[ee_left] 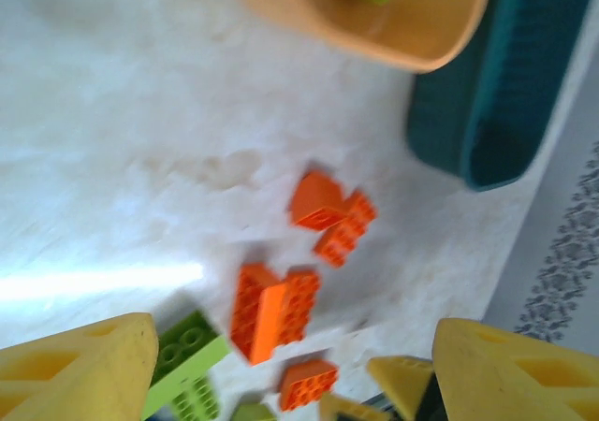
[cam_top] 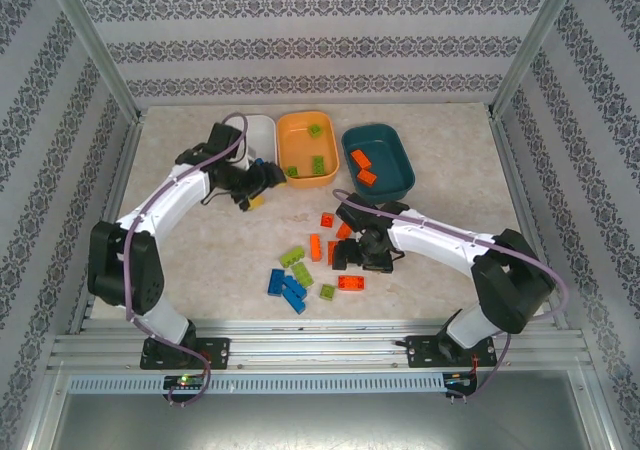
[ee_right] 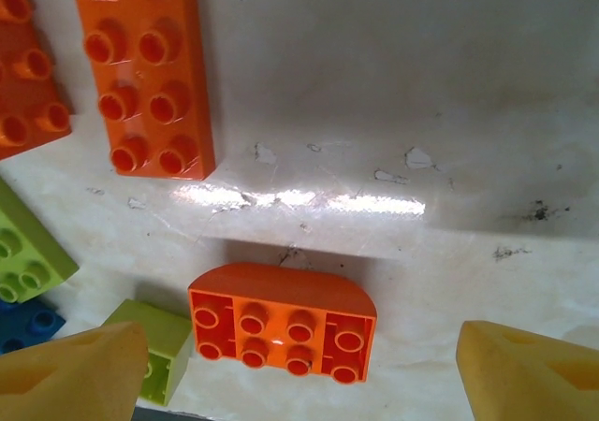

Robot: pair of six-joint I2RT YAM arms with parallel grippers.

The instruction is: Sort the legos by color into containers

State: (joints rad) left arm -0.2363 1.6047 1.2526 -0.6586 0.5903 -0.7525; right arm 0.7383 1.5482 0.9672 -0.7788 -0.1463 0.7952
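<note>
The tabletop (cam_top: 450,210) is bounded by a metal rail (cam_top: 320,342) at the near edge and by patterned walls (cam_top: 60,120) on the other sides. Bare surface is available left of the loose bricks and right of the right arm.

Three tubs are set in a row at the far edge: white tub (cam_top: 262,130), orange tub (cam_top: 300,145), teal tub (cam_top: 388,150). Lime bricks lie in the orange tub and orange bricks in the teal tub.

The loose bricks (cam_top: 300,270) are clustered at the tabletop centre, well apart from the tubs.

The left fingers (ee_left: 84,365) are spread wide with nothing between them, just beside the near-left rim of the orange tub.

The right fingers (ee_right: 75,374) are spread apart above the cluster. A rounded orange brick (ee_right: 281,323) lies flat between them, touched by neither, studs up, its long axis running from finger to finger. A long orange brick (ee_right: 145,70) lies beyond it, its long axis at right angles. A lime brick (ee_right: 154,351) lies just beside the rounded brick's end.
</note>
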